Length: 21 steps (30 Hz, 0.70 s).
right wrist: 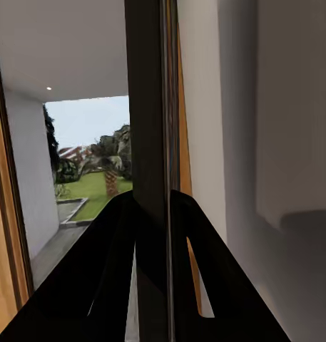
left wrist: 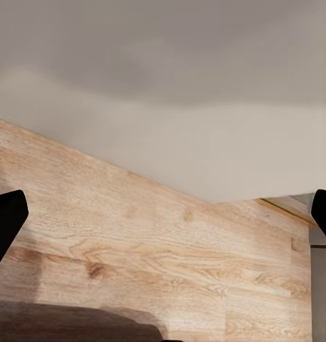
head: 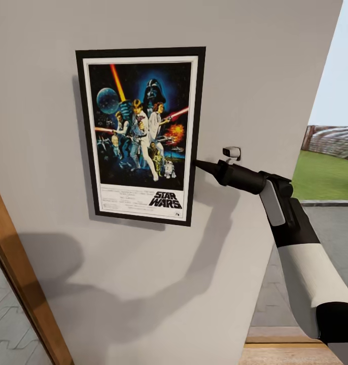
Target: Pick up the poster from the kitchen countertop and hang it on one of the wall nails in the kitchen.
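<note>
The poster (head: 141,136) stands a little off the pale grey wall (head: 245,61), upright, its black frame complete on all four sides in the head view. Whatever it hangs from is hidden behind it; a small pale wall nail can be made out to the right of it, just above the gripper. The right gripper (head: 198,164) reaches in from the right and meets the middle of the poster's right edge. In the right wrist view its two dark fingers (right wrist: 113,271) are closed tight on the frame's edge (right wrist: 150,142), which runs as a dark strip straight up between them; the printed face cannot be seen from there. The arm's shadow spreads over the wall below the poster.

Bare wall lies open above, below and, but for the nail, to the right of the frame. The wall ends at a corner on the right, with lawn (head: 323,175) and pavement beyond. A wooden door frame (head: 22,284) slants across the lower left of the head view.

The left gripper (left wrist: 163,221) shows as two dark fingertips (left wrist: 6,221) at opposite sides of the left wrist view, spread wide with nothing between them, over a wood-grain floor (left wrist: 170,263) and the base of a pale wall.
</note>
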{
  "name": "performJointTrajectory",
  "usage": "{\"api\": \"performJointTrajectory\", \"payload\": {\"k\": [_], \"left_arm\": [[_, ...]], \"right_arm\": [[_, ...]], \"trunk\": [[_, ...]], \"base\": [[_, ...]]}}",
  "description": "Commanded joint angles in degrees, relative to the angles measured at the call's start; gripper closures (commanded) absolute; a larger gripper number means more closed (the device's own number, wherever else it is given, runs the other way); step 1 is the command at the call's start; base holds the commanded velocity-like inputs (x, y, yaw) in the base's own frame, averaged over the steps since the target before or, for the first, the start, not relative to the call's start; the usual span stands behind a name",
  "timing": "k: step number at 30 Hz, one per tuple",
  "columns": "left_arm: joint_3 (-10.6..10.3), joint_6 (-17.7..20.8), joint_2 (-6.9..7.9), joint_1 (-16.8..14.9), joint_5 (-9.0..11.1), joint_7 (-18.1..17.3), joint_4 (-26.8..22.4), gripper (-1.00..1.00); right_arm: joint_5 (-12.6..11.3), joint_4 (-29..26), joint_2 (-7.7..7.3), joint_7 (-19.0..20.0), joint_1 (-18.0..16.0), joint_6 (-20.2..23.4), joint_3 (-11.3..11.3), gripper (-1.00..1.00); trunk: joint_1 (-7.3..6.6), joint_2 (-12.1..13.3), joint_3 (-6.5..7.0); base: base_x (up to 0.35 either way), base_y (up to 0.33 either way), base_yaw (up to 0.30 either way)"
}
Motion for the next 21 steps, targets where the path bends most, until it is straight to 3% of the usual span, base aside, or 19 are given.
{"api": "performJointTrajectory", "payload": {"k": [1, 21], "left_arm": [[-0.5, -0.49, 0.01, -0.02, 0.2, -0.09, 0.05, -1.0], [-0.5, -0.54, 0.01, -0.02, 0.2, -0.14, 0.05, -1.0]], "right_arm": [[-0.5, 0.01, -0.05, -0.04, -0.02, 0.52, 0.1, 1.0], [-0.46, 0.02, -0.05, -0.04, 0.03, 0.5, 0.1, 1.0]], "trunk": [[0.02, -0.04, -0.03], [0.02, -0.04, -0.03]], "base": [[0.0, 0.0, 0.0], [0.0, 0.023, 0.0]]}}
